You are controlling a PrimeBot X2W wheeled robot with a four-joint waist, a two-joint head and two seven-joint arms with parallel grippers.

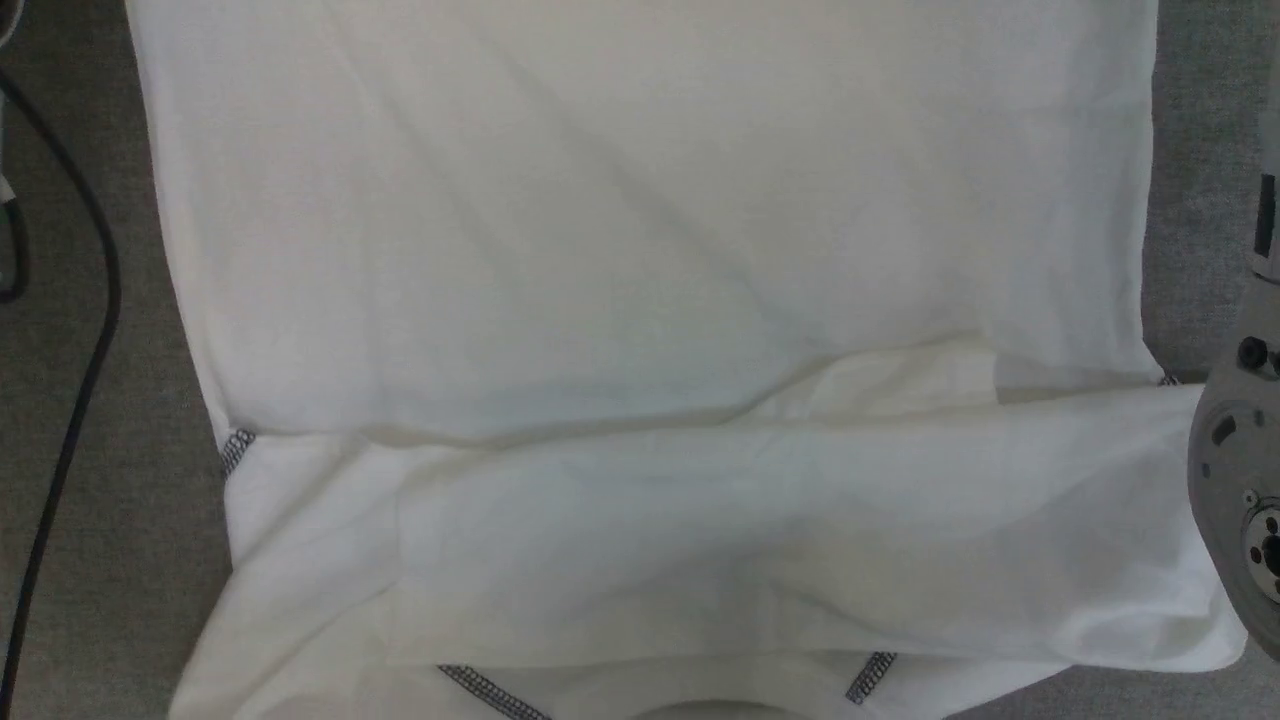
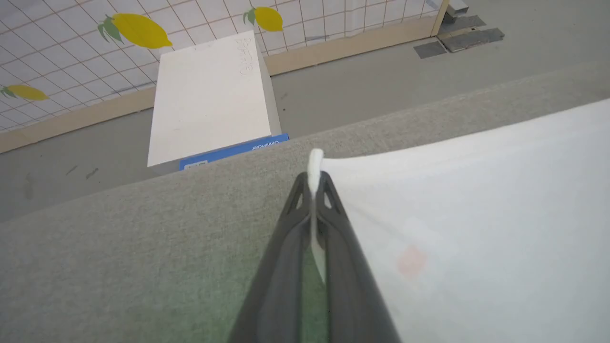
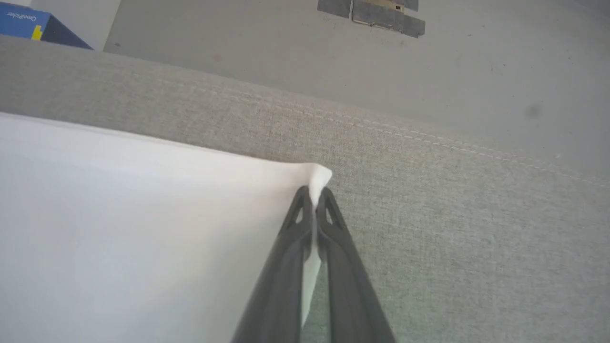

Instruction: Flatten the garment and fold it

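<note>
- Working over a grey pad (image 1: 60,560), with bare floor (image 2: 381,85) beyond its far edge.
- Covering most of that pad with the garment (image 1: 640,200): lying broad and near flat, showing only faint slanting creases across the body.
- Judging the flattening as mostly done and the folding as barely begun. The bulk of the folds is likely remaining.
- Noting a band of cloth (image 1: 700,530) lying doubled across the near part, bunching a little toward the right, with dark stitching peeping out at its left end and bottom edge. Probably needing smoothing before any neat fold.
- Passing a white box (image 2: 209,95) standing on the floor past the pad, well apart from the cloth.
- Noting a black cable (image 1: 95,300) trailing along the pad's left side, near the cloth's edge but not touching it. Possibly snagging on a wide sweep.
- Pinching one corner of the cloth tight in the left gripper (image 2: 314,183), jaws closed on it.
- Pinching another corner likewise in the right gripper (image 3: 314,195), a tuft poking out past the tips.
</note>
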